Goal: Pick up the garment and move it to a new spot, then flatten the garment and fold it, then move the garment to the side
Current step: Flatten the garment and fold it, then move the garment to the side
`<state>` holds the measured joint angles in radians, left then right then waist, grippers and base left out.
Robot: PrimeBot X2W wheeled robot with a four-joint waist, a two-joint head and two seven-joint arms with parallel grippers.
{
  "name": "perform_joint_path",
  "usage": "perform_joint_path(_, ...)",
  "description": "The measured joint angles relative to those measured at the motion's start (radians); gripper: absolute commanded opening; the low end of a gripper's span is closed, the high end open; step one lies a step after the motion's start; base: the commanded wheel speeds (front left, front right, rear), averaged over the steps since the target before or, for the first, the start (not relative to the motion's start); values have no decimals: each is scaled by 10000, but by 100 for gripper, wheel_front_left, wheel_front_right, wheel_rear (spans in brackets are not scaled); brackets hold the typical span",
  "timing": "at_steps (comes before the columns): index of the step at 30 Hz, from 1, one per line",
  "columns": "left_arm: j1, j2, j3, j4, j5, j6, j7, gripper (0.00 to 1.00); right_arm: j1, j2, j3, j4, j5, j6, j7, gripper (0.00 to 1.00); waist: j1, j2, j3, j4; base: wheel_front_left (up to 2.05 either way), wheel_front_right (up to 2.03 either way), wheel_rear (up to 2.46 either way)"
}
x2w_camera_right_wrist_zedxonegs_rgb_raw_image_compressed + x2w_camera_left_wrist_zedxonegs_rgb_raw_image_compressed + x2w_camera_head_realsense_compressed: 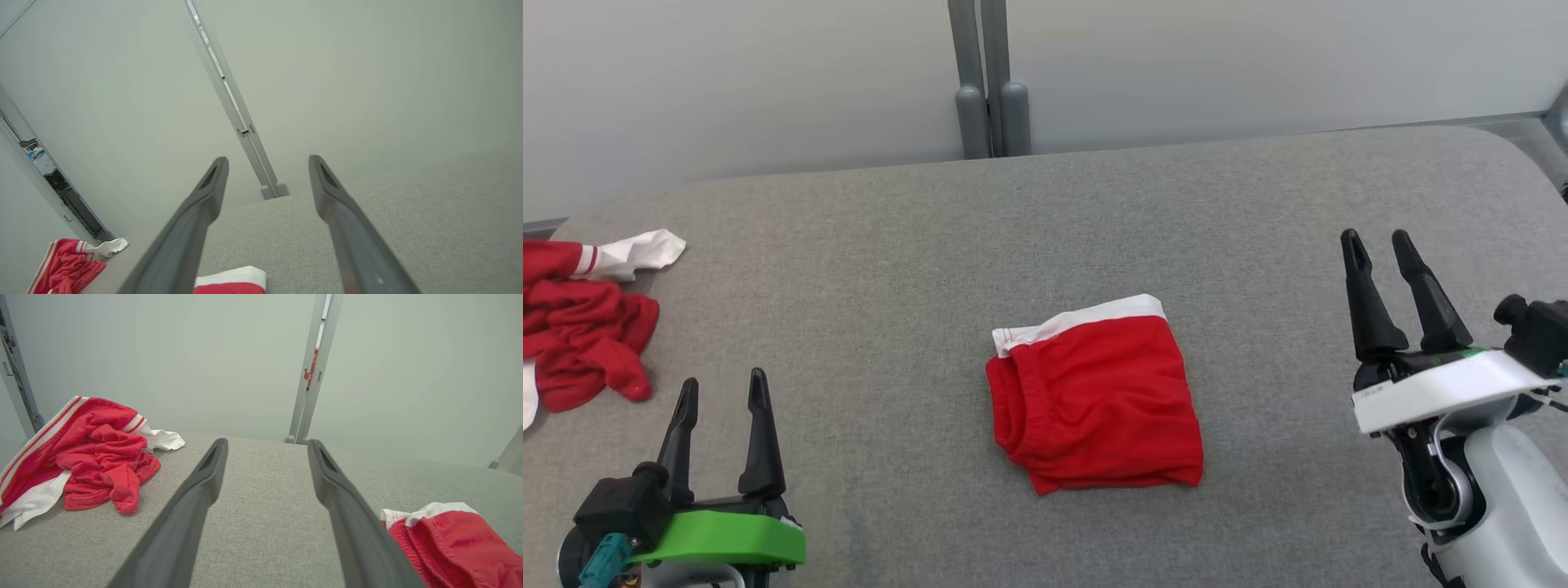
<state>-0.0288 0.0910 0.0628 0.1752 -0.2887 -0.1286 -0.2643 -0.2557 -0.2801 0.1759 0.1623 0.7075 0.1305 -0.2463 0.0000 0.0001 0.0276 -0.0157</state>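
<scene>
**Head view.** Left gripper (724,378) sits lowest and closest, on its green bracket, both dark fingers spread with nothing between them. Right gripper (1374,235) is at the right edge, fingers likewise apart and empty. Folded red shorts (1098,400) lie mid-cushion on the grey upholstered surface (890,269), between the two grippers and clear of both. The packet is nearly square and slightly longer front to back, with the elastic waistband along its left side and a white band at its far edge. It lies to the right of the left gripper and to the left of the right one. The right gripper looks somewhat nearer across the picture, but its height above the fabric is hard to judge. Folding appears done, so the shift to the side seems to remain. Crumpled red-and-white pile (580,335) occupies the far left.

**Left wrist view.** Fingers are parted over bare cushion, with the shorts (457,543) low and right of the right-hand finger. The waistband gathers read clearly here. The pile (98,453) shows its striped trim.

**Right wrist view.** This camera is tilted up toward the wall. The white band of the shorts (231,281) shows at the bottom edge between the open fingers.
</scene>
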Motion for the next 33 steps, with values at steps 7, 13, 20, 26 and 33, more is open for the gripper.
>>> perform_joint_path(7,190,-92,4,12,476,0,2,100,880,882,-928,25,-2606,2,-163,100,0,0,-210,-295,0,0,0)
perform_joint_path(13,225,-119,-21,190,834,-2,0,100,1175,1231,-1206,497,-3981,0,-165,100,0,0,-222,-268,0,0,0)
perform_joint_path(20,199,-165,-104,265,901,-2,0,100,1150,1279,-1085,780,-4424,4,-165,100,0,0,-198,-168,0,0,0)
perform_joint_path(26,190,-174,-125,293,886,-2,0,100,976,1147,-779,1220,-4752,4,-165,100,0,0,-172,48,0,0,0)
perform_joint_path(33,161,-173,-280,311,888,-2,2,100,-233,1266,153,2752,-4334,8,997,100,0,0,-152,491,0,0,0)
